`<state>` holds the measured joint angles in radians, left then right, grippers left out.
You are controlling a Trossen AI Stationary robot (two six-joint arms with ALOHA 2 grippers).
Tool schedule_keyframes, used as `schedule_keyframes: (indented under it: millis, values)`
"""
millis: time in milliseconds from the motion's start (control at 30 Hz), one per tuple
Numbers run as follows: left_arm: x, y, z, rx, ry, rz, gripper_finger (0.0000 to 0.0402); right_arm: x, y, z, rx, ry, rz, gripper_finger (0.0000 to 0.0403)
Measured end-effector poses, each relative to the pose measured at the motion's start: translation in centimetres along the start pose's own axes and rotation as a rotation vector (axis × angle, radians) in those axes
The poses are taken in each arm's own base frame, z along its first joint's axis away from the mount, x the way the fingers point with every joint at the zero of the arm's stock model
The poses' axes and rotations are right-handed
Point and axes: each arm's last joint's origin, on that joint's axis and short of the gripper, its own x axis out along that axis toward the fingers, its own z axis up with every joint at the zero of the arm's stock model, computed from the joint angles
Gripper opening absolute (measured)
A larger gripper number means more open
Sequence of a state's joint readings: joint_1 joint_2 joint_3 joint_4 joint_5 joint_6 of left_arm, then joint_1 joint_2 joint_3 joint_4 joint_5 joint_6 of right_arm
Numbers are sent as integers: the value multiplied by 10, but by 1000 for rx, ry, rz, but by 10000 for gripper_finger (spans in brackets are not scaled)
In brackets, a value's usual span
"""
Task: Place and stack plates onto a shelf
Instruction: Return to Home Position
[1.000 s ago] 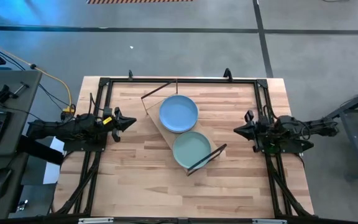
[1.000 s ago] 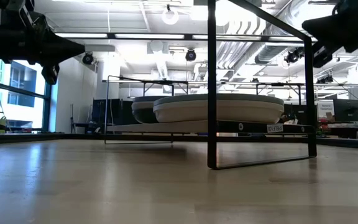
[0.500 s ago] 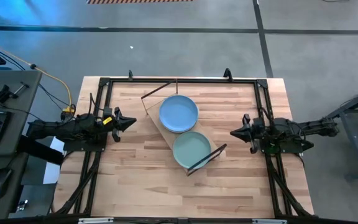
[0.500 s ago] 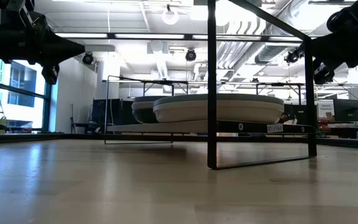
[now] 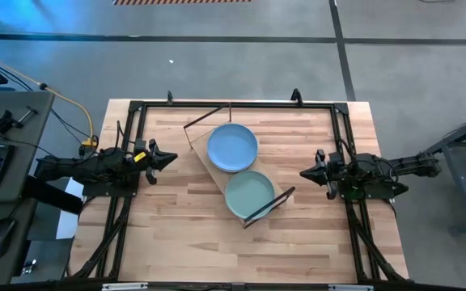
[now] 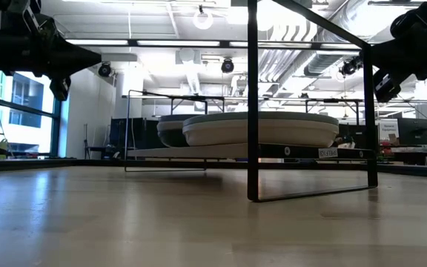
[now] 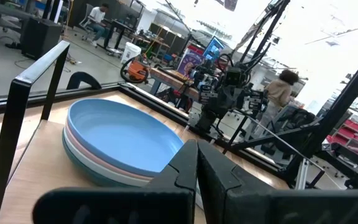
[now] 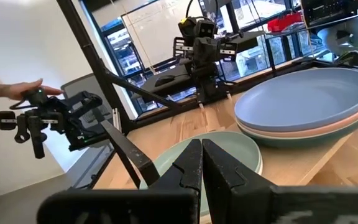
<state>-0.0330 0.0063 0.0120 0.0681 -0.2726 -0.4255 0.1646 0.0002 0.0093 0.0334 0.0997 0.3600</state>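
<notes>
Plates: all in view sit in two stacks on the shelf (image 5: 213, 176); I hold none.
Left gripper (image 5: 167, 158): my fingers (image 7: 180, 177) are pressed together on nothing. It hangs over the left side of the tabletop (image 5: 176, 234), tip aimed at the shelf and well apart from it.
Right gripper (image 5: 304, 171): my fingers (image 8: 188, 169) are closed against each other with only a hairline between them, and it is empty. It hangs over the right side of the table, pointing in at the shelf, well apart from it.
Light blue plate (image 5: 233, 147): on top of the stack at the shelf's far end.
Pink plate (image 8: 316, 132): directly under the blue one, only its rim showing.
Grey-green plate (image 8: 291, 143): at the bottom of that stack, rims roughly lined up.
Pale green plate (image 5: 249, 194): on top of the stack at the shelf's near end, just beside the blue stack. I cannot tell what lies beneath it.
Shelf: a light wood board set at a slant between my two arms, raised off the tabletop, with dark frame rods (image 5: 268, 205) at both ends.
Room beyond: a person's hand (image 8: 14, 92) shows past the table edge, and a person (image 7: 283, 87) is far off behind my right arm.
</notes>
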Motion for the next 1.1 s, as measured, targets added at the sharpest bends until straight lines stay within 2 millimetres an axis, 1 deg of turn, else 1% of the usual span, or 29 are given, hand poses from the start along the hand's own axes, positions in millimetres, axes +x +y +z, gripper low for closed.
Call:
schedule_keyframes:
  millis: [367, 833, 900, 967, 1100]
  values:
    - [0, 0, 0, 0, 0, -1, 0, 1, 0, -1, -2, 13, -3, 0]
    - [-1, -4, -2, -3, 21, -43, 0, 1, 0, -1, -2, 12, -3, 0]
    - [-1, -4, -3, 53, 44, -55, 0, 1, 0, -1, -2, 12, -3, 0]
    - [-1, -5, -4, 155, 57, -94, 0, 1, 0, -1, -3, 12, -3, 0]
    - [-2, -6, -7, 273, 100, -182, 0, 1, 0, -1, -2, 12, -3, 0]
